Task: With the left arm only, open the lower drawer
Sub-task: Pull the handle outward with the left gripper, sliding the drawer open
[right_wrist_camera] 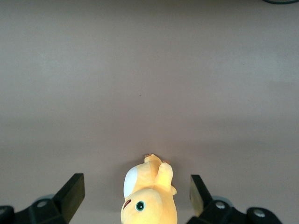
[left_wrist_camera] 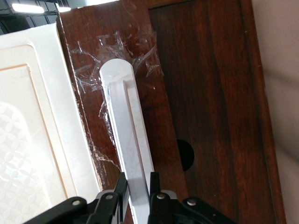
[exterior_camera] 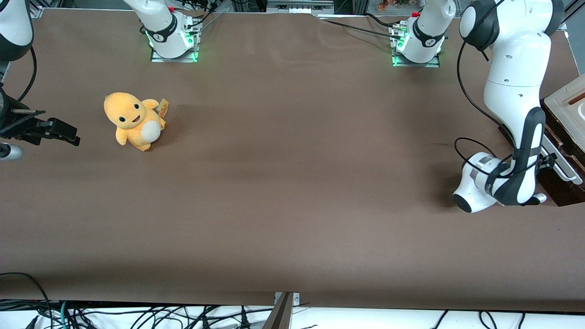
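The lower drawer [left_wrist_camera: 161, 121] shows a dark brown wooden front with a long white bar handle [left_wrist_camera: 126, 116], and clear tape is stuck round the handle's end. My left gripper [left_wrist_camera: 138, 184] has one black finger [left_wrist_camera: 121, 183] pressed on each side of the bar, shut on it. In the front view the left arm [exterior_camera: 514, 105] bends down at the working arm's end of the table. Its gripper [exterior_camera: 550, 161] meets the white handle [exterior_camera: 568, 172] at the drawer's dark front [exterior_camera: 563, 189]. No pale drawer inside is visible.
A cream framed panel [left_wrist_camera: 42, 121] lies right beside the drawer front; it also shows at the table's edge [exterior_camera: 569, 103]. A darker wood panel with a round hole [left_wrist_camera: 185, 155] adjoins the drawer. An orange plush toy [exterior_camera: 133, 120] stands toward the parked arm's end.
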Robot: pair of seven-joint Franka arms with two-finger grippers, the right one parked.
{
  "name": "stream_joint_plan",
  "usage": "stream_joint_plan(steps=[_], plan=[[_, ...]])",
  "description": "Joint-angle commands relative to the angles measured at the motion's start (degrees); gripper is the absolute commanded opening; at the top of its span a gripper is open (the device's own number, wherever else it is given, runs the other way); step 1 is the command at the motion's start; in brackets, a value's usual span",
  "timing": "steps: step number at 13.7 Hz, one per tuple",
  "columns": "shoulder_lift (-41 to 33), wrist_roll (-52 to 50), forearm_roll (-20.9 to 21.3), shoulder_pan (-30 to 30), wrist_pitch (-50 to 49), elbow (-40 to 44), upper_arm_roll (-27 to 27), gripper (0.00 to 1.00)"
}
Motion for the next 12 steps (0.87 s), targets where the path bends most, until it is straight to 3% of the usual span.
stream_joint_plan(steps=[1,12], plan=[[0.78,2.14,-1.84,-2.17,-0.29,2.71,-0.46,0.20],[0.78,2.13,-3.42,-4.20,-1.08,2.71,-0.46,0.19]])
